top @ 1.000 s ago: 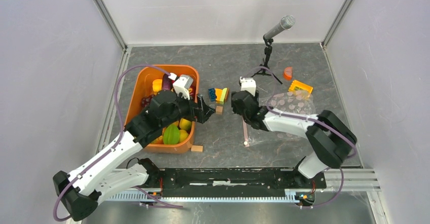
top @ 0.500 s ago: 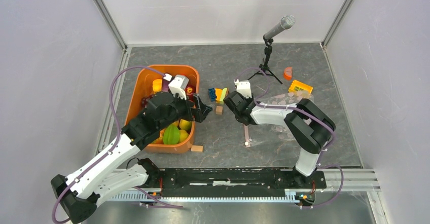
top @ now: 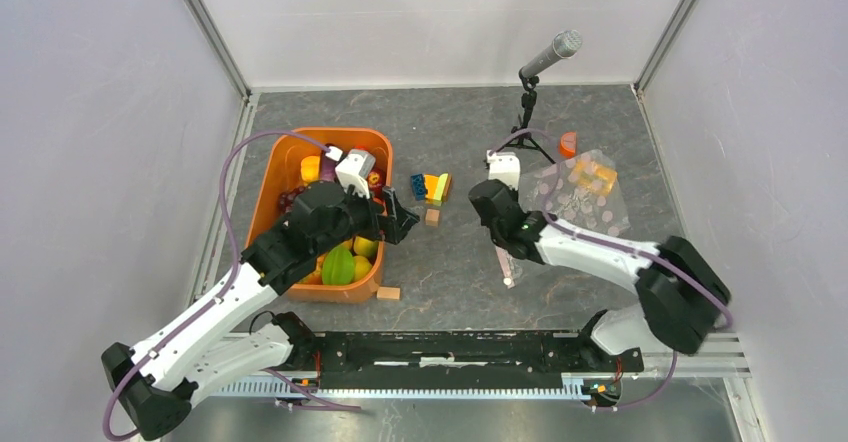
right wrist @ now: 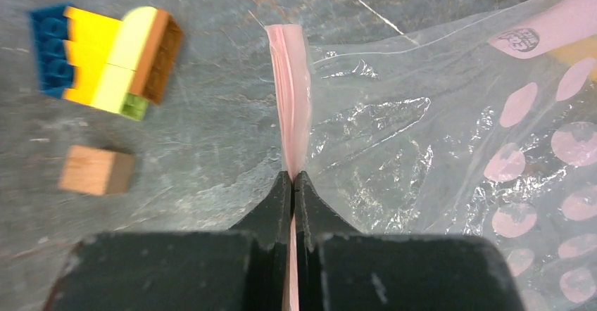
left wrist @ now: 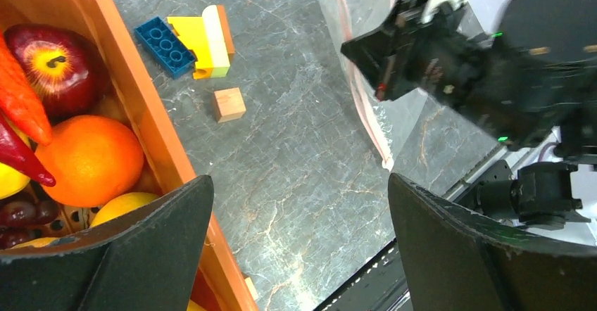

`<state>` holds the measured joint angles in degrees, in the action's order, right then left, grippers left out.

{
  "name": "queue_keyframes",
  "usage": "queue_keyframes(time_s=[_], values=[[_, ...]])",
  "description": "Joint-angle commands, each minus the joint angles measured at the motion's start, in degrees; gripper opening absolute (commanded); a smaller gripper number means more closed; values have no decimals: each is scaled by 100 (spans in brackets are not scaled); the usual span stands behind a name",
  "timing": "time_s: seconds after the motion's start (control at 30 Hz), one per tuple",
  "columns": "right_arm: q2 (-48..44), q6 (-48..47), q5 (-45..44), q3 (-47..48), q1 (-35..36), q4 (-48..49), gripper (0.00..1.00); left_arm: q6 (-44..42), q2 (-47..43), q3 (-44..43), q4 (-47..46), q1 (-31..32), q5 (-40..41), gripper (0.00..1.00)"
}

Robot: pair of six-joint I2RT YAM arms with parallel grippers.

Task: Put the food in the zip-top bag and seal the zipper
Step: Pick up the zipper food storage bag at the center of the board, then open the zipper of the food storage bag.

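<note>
The zipper [right wrist: 288, 79] has just been pinched by the right end effector [right wrist: 293, 177], with the zip-top bag [right wrist: 436, 149] to its right. Opening can be begun; the left end effector [left wrist: 299, 184] is spread.

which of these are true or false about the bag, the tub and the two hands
1. The right hand is shut on the zipper of the zip-top bag. True.
2. The left hand holds an orange. False: it is open and empty.
3. The zip-top bag lies inside the orange tub. False: it is outside the tub, over the table to its right.
4. A wooden block lies near the building blocks. True.
</note>
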<state>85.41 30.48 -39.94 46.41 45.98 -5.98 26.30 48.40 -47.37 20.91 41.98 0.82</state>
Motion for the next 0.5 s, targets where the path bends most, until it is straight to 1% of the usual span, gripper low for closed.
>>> queue_keyframes(time_s=[0.0, 0.1, 0.2, 0.27, 0.33, 0.47], values=[[-1105, -114, 736, -396, -69, 542, 0, -283, 152, -75, -367, 27, -629, 98], [-1910, -25, 1413, -679, -98, 749, 0, -368, 426, -112, -675, 268, -951, 96], [-2655, 16, 1811, -883, -170, 756, 0, -585, 716, -186, -848, 881, -681, 96], [-3030, 66, 2002, -910, -214, 618, 0, -601, 892, -136, -1069, 1178, -440, 96], [-3386, 143, 2172, -961, -238, 540, 0, -569, 1059, -53, -1308, 1371, -252, 95], [-3782, 270, 2462, -994, -235, 344, 0, -499, 1397, 7, -1835, 1794, 139, 93]])
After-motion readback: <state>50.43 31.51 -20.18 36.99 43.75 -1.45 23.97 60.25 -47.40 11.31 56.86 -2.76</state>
